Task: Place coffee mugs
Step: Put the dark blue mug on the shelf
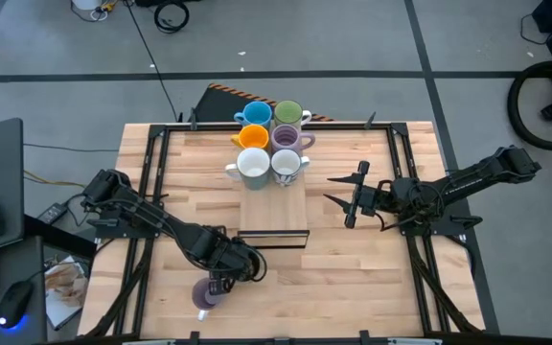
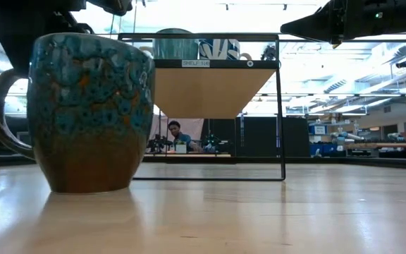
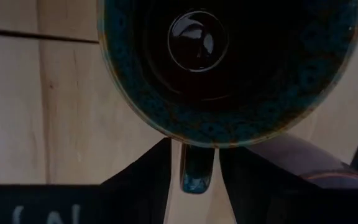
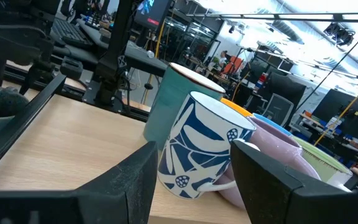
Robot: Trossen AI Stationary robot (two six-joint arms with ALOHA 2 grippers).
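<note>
Near the counter's front edge, left gripper (image 3: 194,171), fingers spread astride the handle of the dark mug (image 2: 83,113): glazed ceramic, heavy, slick, breakable; handle offers surest hold.

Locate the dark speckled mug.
In the high view, the dark mug stands near the table's front edge, left side, at the left gripper, far from the six mugs.

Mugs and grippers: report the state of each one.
dark mug: upright on the table, handle between the left gripper's fingers.
left gripper: open, not clamping the handle.
right gripper: open, empty, beside the shelf.
six mugs: upright, clustered on the shelf.
</note>
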